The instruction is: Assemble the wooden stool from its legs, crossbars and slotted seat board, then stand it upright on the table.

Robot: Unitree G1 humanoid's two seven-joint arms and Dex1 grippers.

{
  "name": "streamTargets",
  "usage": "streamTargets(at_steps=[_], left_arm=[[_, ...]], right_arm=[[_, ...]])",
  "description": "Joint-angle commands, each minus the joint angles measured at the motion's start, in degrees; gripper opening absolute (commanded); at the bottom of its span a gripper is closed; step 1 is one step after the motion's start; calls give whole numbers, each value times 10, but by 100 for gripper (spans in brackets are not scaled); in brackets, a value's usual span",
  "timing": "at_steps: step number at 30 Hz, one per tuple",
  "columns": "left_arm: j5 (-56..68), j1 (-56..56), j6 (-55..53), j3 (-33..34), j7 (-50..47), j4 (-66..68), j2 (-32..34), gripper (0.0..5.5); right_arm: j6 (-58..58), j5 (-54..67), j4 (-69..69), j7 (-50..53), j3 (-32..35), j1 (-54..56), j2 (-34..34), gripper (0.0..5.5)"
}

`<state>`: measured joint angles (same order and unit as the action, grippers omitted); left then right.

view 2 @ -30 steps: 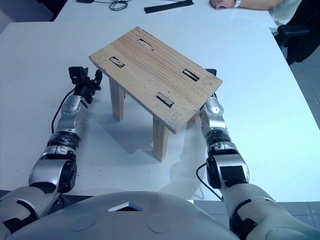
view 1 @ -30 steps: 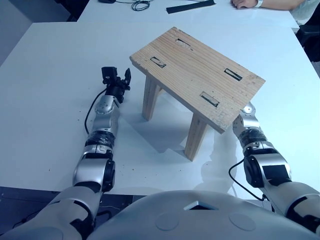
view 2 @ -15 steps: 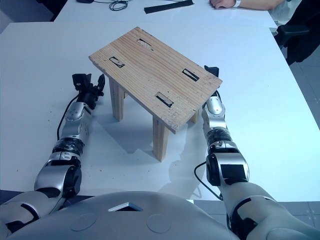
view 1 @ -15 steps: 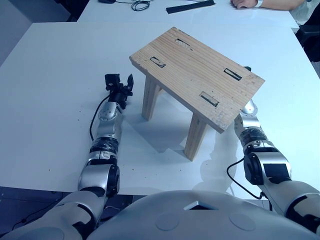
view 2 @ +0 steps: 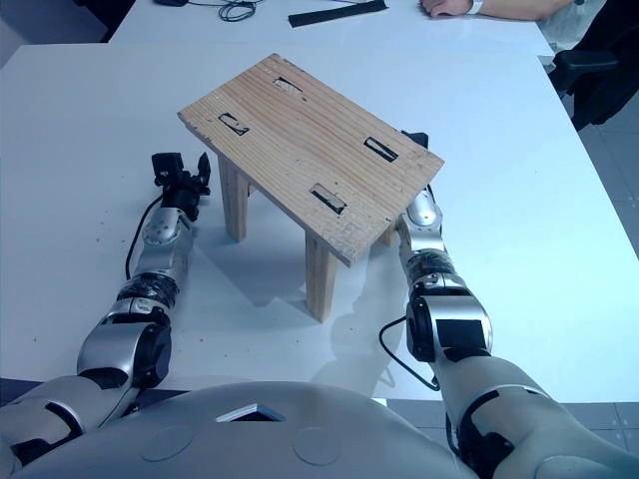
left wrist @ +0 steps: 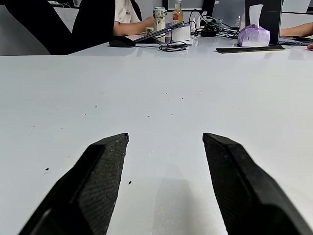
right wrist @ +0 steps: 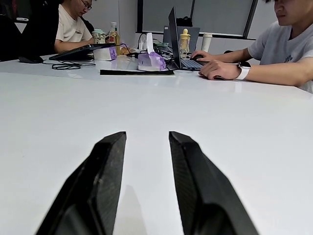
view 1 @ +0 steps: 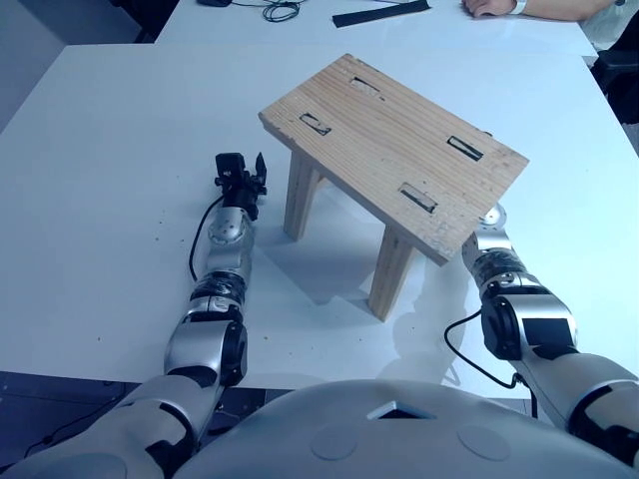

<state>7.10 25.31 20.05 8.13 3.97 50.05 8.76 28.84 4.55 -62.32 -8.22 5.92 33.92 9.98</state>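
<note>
The wooden stool [view 1: 389, 150] stands upright in the middle of the white table [view 1: 110, 150], its slotted seat board on top and two legs [view 1: 391, 269] showing below. My left gripper [view 1: 240, 172] lies low over the table just left of the stool's near-left leg, open and holding nothing; in the left wrist view its fingers [left wrist: 93, 181] are spread wide above bare table. My right gripper [view 2: 412, 137] sits past the seat's right edge, mostly hidden by the board. In the right wrist view its fingers [right wrist: 100, 176] stand a little apart, open, with nothing between them.
A black strip [view 1: 379, 12] and cables [view 1: 280, 10] lie on the far table. A person's hand [view 1: 489, 7] rests at the far right edge. Bottles, a laptop and a tissue pack [right wrist: 150, 59] stand farther back. Bare tabletop stretches left and right of the stool.
My left arm has lowered a little toward the table. The right arm has barely moved. The stool has not moved.
</note>
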Motion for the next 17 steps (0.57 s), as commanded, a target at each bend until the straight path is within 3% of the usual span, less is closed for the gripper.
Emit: streamTargets(at_steps=[1,17], left_arm=[[-6,10,4,5,5,13,8,283],[-3,24,7,13,5,26,-2,283]], right_arm=[[3,-8,-9,5,2,8,-3,160],[0,-23,-25,19,8,20,-7,160]])
